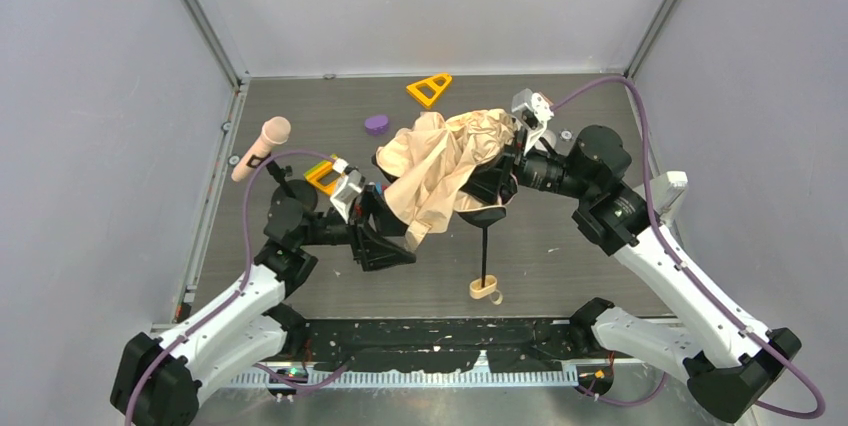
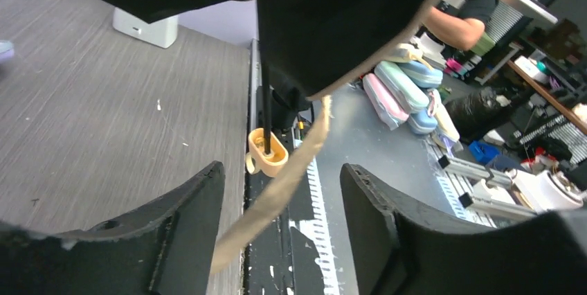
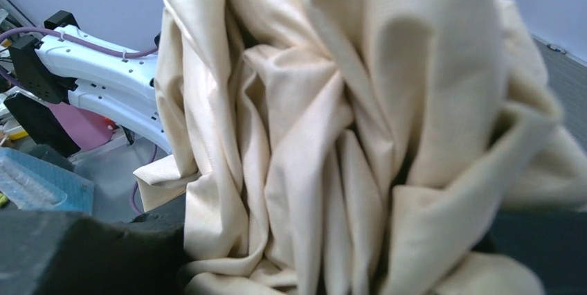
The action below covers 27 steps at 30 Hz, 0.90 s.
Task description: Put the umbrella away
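Sagging in crumpled beige folds, the umbrella [image 1: 440, 161] sits clamped in the right hand [image 1: 497, 184], left hand [image 2: 280, 177] half open.

The umbrella [image 1: 445, 166] has pale peach cloth, a black stick [image 1: 484, 246] and a tan handle [image 1: 486, 292]. The surface [image 1: 580, 246] is dark grey with thin stripes. Left of the umbrella the microphone [image 1: 262, 146] is pink; behind the umbrella a triangle [image 1: 429, 89] is orange, a blob [image 1: 377, 124] purple.
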Tool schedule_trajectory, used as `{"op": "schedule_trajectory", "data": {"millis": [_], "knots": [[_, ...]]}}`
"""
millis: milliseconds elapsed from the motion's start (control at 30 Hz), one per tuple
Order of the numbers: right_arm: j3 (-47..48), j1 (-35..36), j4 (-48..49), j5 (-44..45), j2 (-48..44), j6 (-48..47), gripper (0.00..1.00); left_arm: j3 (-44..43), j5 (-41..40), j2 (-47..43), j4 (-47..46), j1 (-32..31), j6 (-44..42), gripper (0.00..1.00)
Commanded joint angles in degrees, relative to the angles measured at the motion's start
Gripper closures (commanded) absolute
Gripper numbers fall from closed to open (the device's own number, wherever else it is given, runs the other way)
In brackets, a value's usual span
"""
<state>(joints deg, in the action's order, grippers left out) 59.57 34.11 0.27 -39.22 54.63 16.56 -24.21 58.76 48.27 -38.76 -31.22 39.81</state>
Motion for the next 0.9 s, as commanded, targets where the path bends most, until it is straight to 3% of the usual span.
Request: {"op": "schedule_trajectory", "data": {"millis": [0, 133, 233, 267, 400, 533, 867], "knots": [[4.4, -0.3, 0.5, 0.5, -2.0, -1.7, 0.94, -0.7, 3.8, -1.0, -3.7, -0.9, 1.9, 0.43], [5.0, -0.5, -1.4, 0.9, -2.2, -2.6, 0.94, -1.3, 5.5, -1.6, -2.3, -1.7, 2.6, 0.69], [4.9, -0.6, -1.7, 1.0, -2.4, -2.8, 0.94, -1.8, 6.2, -3.1, -1.1, -1.7, 3.4, 0.98], [4.9, -0.7, -2.0, 1.1, -2.5, -3.0, 0.94, -2.5, 6.1, -4.0, 1.3, -1.7, 2.2, 1.0], [5.1, -0.9, -5.8, 3.7, -2.4, -6.3, 0.94, -9.2, 2.8, -10.0, 29.3, -1.7, -13.3, 1.0], [4.9, -0.9, -11.2, 6.9, -1.8, -10.0, 0.94, -20.5, -8.9, -15.2, 56.2, -1.7, -31.9, 1.0], [3.3, -0.9, -14.9, 7.9, 0.6, -13.1, 0.94, -43.0, -17.8, -8.3, 81.8, -3.3, -53.4, 1.0]]}}
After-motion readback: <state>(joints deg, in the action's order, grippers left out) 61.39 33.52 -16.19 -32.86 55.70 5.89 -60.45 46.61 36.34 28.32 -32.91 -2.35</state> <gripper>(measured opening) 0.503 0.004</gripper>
